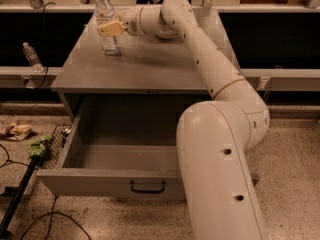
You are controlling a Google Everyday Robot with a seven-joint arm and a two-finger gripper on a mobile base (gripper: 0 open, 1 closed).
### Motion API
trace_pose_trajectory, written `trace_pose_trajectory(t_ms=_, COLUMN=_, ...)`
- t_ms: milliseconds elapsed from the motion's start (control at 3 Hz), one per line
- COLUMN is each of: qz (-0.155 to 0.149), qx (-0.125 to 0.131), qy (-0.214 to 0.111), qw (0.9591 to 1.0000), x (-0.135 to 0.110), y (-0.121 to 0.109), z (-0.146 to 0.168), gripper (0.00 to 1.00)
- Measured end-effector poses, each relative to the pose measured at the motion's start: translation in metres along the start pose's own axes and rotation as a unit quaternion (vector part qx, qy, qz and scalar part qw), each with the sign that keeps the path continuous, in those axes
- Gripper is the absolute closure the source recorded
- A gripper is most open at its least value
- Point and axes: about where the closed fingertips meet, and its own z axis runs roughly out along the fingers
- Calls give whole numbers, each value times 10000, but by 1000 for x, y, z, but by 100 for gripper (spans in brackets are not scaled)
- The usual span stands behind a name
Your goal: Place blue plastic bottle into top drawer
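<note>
The bottle (110, 43) stands upright at the left rear of the surface (150, 66), with the pincer (112, 28) at its middle; I cannot tell whether it has clamped. This looks like the grasp step. The next move calls for a firm hold, a lift, then a carry forward and down into the open drawer (110, 183).

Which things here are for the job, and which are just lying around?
For the job: blue plastic bottle, upright on the cabinet top; gripper, up against it; top drawer, pulled open below.
Just lying about: small bottle at far left; black pole and crumpled litter on the floor.
</note>
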Motion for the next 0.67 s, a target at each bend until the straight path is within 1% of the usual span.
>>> trace_pose_trajectory(t_ms=333, qz=-22, qx=365, qy=-77, qw=9993, x=-22, y=-17, z=-33, gripper=64)
trace_pose_trajectory(t_ms=667, qz=-144, qx=1451, qy=-334, qw=9888, x=-84, y=-39, z=-139, gripper=88)
